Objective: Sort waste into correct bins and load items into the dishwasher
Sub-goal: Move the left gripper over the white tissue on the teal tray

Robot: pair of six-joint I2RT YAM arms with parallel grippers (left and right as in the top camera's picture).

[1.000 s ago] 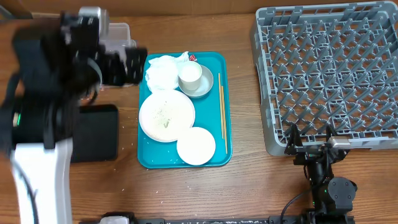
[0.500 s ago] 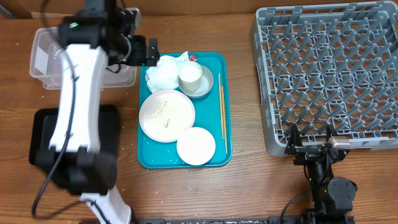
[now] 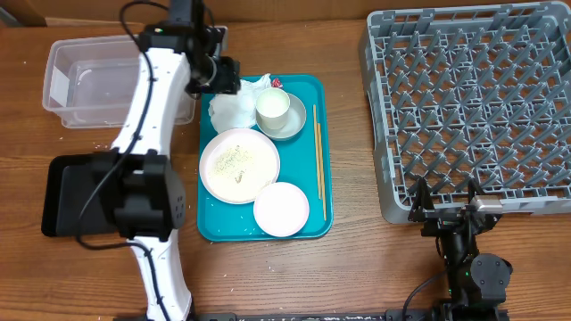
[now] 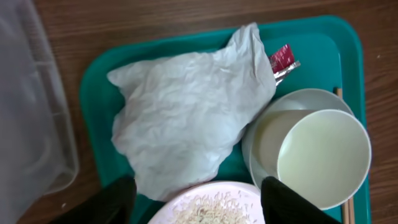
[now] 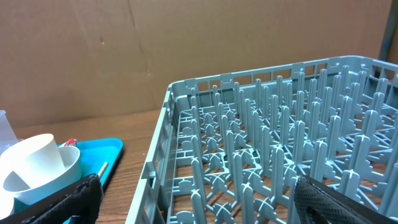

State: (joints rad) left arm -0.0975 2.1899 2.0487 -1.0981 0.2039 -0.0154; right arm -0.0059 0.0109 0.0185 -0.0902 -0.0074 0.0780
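Our left gripper (image 4: 196, 208) hangs partly open and empty over the crumpled napkin (image 4: 186, 118), at the teal tray's (image 4: 317, 37) upper left beside the cup (image 4: 320, 155). Dropping carelessly, we could clip the rice plate (image 4: 214, 198) and scatter grains over the wooden table (image 3: 357, 267). Our right gripper (image 5: 199, 208) sits open and empty by the rack (image 5: 280, 143), with cardboard (image 5: 124, 50) behind.

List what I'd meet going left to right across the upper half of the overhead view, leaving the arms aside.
clear plastic box → crumpled napkin → white cup → chopsticks → grey dish rack
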